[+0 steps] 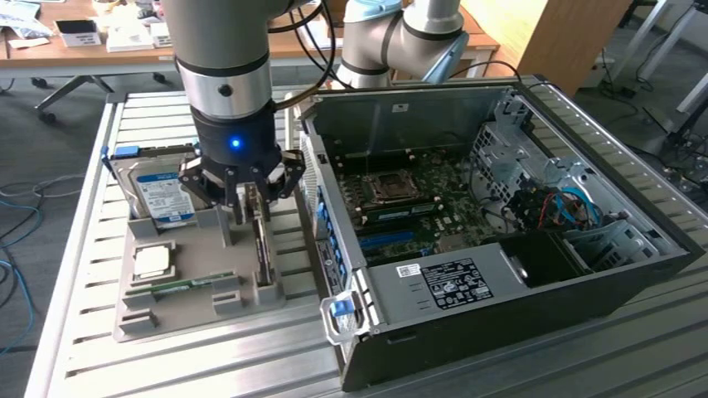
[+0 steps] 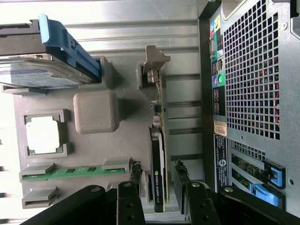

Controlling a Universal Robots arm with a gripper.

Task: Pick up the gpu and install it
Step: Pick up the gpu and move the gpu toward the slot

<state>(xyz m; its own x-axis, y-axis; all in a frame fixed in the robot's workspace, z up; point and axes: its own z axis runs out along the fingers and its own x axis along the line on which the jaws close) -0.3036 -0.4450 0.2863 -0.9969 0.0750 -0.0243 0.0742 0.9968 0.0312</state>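
Open hand [image 2: 157,169] straddles the upright gpu [image 2: 158,145], fingers [image 2: 136,172] seemingly not touching it

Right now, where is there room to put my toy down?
Bare table slats below the grey tray in the exterior view, and beyond the hard drive. Crowded between tray and computer case, where the gripper straddles the gpu.

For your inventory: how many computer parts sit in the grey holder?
4: hard drive at the far end, processor, memory stick in front of it, gpu straddled by the open gripper.

Silver-grey jointed arm [image 1: 221,50], black end effector [image 1: 250,214], small blue light [image 1: 235,143].
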